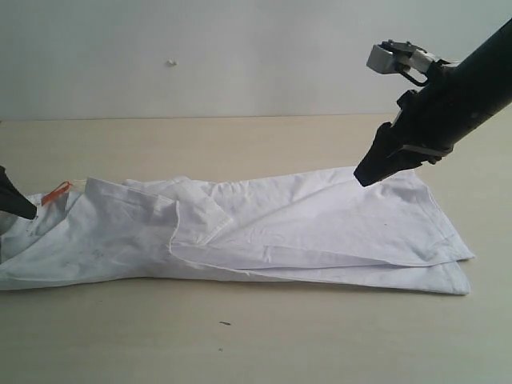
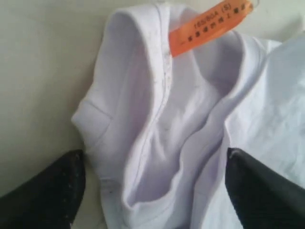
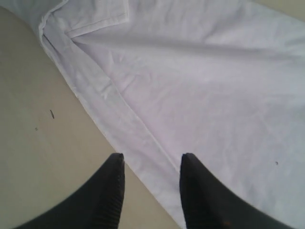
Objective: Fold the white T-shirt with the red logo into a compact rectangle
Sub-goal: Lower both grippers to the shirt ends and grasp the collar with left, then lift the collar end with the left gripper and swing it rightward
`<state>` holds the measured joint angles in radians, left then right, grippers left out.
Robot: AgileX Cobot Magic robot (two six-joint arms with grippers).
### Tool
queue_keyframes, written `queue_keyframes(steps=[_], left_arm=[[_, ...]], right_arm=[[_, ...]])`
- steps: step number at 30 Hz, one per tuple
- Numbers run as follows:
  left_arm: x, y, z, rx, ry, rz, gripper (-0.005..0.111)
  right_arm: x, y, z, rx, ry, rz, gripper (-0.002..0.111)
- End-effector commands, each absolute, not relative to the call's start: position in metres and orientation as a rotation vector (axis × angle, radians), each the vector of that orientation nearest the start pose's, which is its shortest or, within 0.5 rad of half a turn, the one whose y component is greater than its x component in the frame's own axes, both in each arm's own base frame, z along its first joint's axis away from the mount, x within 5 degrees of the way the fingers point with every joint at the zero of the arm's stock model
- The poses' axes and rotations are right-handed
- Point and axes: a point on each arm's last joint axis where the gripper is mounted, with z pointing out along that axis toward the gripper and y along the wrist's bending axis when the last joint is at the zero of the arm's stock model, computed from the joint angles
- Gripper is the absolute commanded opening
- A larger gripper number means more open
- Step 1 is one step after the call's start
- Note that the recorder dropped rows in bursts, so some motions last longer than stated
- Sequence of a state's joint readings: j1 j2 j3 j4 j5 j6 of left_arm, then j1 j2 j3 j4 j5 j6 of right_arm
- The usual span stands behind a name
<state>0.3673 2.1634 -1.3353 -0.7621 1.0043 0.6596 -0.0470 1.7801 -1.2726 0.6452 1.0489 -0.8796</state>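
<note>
exterior view: white t-shirt (image 1: 304,228) lies as a long folded strip on the table (image 1: 264,344); right gripper (image 1: 374,166) hovers over the end far from its collar, left gripper (image 1: 18,202) at the collar end

left wrist view: jaws wide, astride the collar (image 2: 157,119), empty

right wrist view: jaws apart, empty, above the shirt's long edge

pinch every layer squarely; no containers, logo unseen

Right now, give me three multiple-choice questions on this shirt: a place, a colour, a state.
1. The right gripper hangs over which part of the white T-shirt: A collar end; B end opposite the collar; C sleeve.
2. The neck tag is: A orange; B blue; C green.
3. The left gripper is: A shut on the tag; B shut on a sleeve; C open.
B, its tip is above the end away from the tag; A, plain in the left wrist view; C, jaws apart either side of the collar.
</note>
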Motion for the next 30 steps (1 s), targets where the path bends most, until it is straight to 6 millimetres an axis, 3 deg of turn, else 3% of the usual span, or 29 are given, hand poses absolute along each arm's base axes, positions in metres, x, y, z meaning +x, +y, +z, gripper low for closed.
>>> queue_keyframes(steps=[1,4,9,12,14,16,22,30], left_arm=[[0.379,0.066,0.082,-0.090,2.900,-1.043,0.078],[0.381,0.036,0.075,0.024,2.943,-1.064,0.078],[0.381,0.004,0.071,0.212,3.014,-0.986,0.074],[0.381,-0.004,0.067,0.256,3.063,-0.898,0.051],[0.379,-0.006,0.066,0.276,3.100,-0.853,0.016],[0.379,-0.006,0.066,0.267,3.102,-0.853,0.001],[0.379,0.004,0.080,0.256,3.081,-0.834,0.001],[0.377,0.049,0.156,0.086,2.890,-0.776,0.001]], right_arm=[[0.351,0.031,0.238,-0.719,2.605,0.651,0.039],[0.351,0.031,0.238,-0.719,2.605,0.651,0.039],[0.351,0.031,0.238,-0.719,2.605,0.651,0.039],[0.351,0.031,0.238,-0.719,2.605,0.651,0.039],[0.351,0.031,0.238,-0.719,2.605,0.651,0.039],[0.351,0.031,0.238,-0.719,2.605,0.651,0.039],[0.351,0.031,0.238,-0.719,2.605,0.651,0.039],[0.353,0.031,0.238,-0.710,2.598,0.637,0.039]])
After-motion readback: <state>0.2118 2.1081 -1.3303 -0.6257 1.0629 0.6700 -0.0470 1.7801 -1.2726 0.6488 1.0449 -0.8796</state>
